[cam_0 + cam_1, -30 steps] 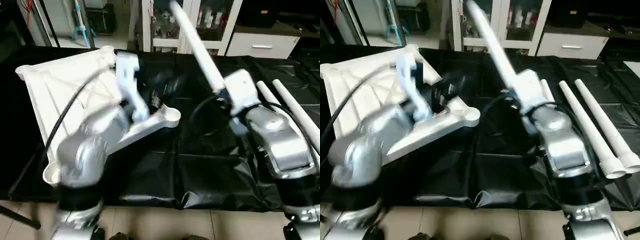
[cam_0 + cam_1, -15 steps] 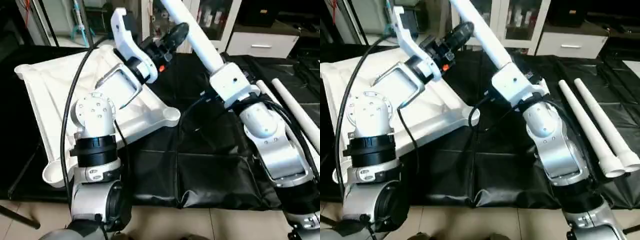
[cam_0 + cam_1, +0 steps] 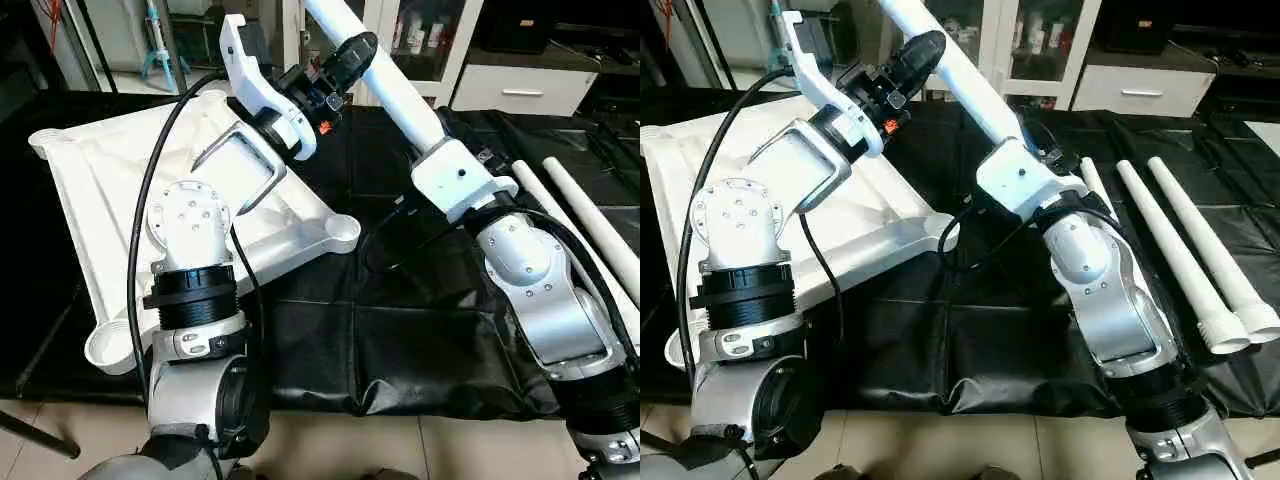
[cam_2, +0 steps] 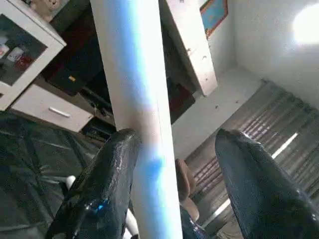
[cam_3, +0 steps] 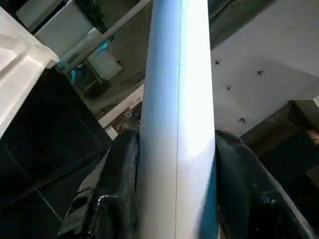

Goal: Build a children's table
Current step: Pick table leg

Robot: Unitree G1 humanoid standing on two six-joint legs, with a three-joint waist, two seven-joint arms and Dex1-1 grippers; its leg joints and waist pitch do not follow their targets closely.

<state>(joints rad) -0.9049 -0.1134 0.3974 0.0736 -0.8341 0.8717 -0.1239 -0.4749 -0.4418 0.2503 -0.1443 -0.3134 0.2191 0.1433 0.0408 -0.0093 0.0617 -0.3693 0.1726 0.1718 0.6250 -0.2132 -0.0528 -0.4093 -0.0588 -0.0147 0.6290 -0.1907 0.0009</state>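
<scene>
Leg (image 3: 395, 85) clamped in right gripper (image 5: 174, 164), axis slanting up and away over the mat; left gripper (image 4: 174, 184) open astride it higher up (one finger touching), tabletop (image 3: 90, 190) lower left.

We see the black-covered work surface (image 3: 970, 340) bearing the upturned white tabletop (image 3: 100, 190) at left and three white legs (image 3: 1200, 270) at right.
</scene>
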